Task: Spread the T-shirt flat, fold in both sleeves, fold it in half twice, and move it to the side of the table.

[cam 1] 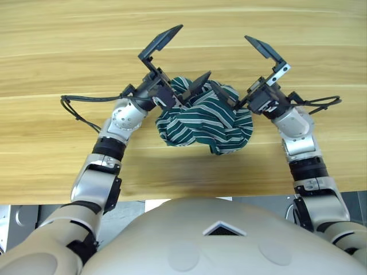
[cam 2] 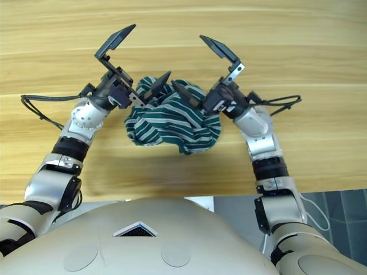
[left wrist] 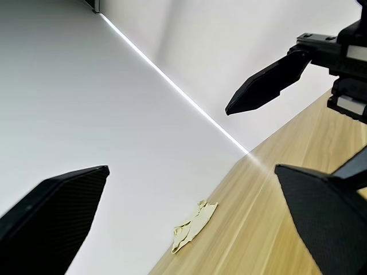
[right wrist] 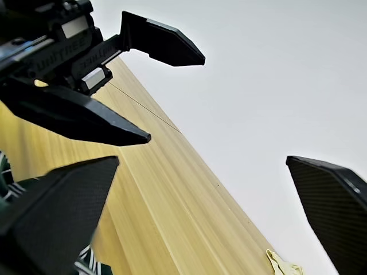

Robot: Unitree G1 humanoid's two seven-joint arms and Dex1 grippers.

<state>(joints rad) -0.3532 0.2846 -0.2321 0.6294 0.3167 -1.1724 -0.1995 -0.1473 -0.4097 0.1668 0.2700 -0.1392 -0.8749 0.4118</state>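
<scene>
Near the table (cam 1: 69, 34) front edge, T-shirt (cam 1: 203, 123) lies bunched. Your left gripper (cam 1: 195, 50) and right gripper (cam 1: 229, 60) gape wide beside it. Pinch outer hems, draw apart evenly.

T-shirt (cam 1: 203, 123): green, white stripes, crumpled in heap on wooden table (cam 1: 57, 51), near front edge, apparently unfolded.

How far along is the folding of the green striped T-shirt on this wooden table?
Nothing looks done yet: the green-and-white striped T-shirt lies in a crumpled heap on the wooden table, not spread. In hand: the left gripper and right gripper are both open at the heap, one on each side, holding nothing. Left: spreading it flat, both sleeve folds, two half folds, and the move to the table's side.
</scene>
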